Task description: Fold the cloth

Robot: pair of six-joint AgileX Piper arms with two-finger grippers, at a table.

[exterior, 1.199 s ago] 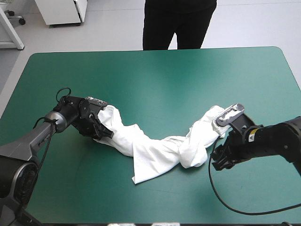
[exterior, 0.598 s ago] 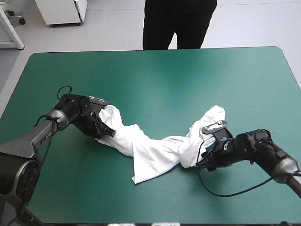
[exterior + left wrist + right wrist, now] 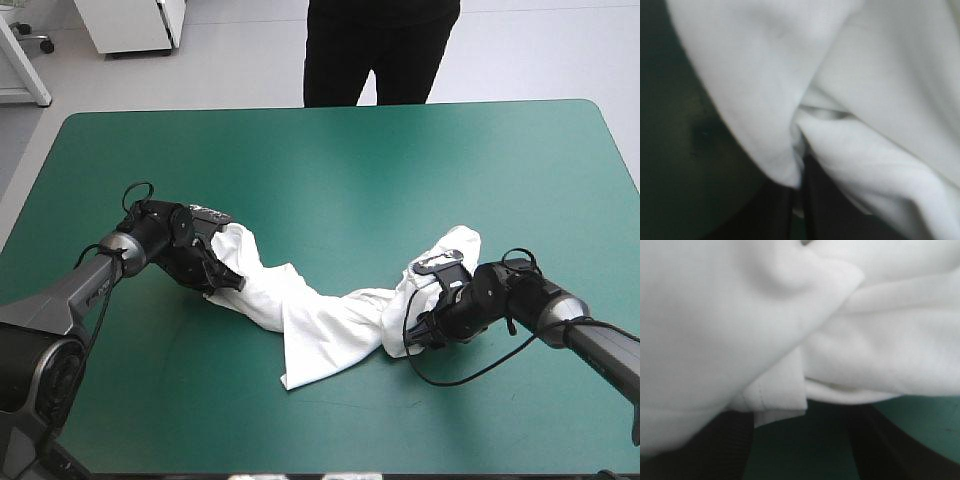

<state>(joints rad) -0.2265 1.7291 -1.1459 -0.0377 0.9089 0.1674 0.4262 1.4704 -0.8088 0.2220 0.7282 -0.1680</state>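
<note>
On the teal-green worktop point(image 3: 330, 160), the white T-shirt point(image 3: 320, 315) lies twisted like a rope from nine o'clock toward four; the left claw point(image 3: 231, 282) is clamped on its nine-o'clock end, apparently anchoring it; the right claw point(image 3: 413, 335), spread apart, straddles the other end, seemingly lining up a grip.

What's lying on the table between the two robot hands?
The white T-shirt, a crumpled, twisted band on the teal-green cover, reaching from the left gripper to the right gripper. The high view shows it.
</note>
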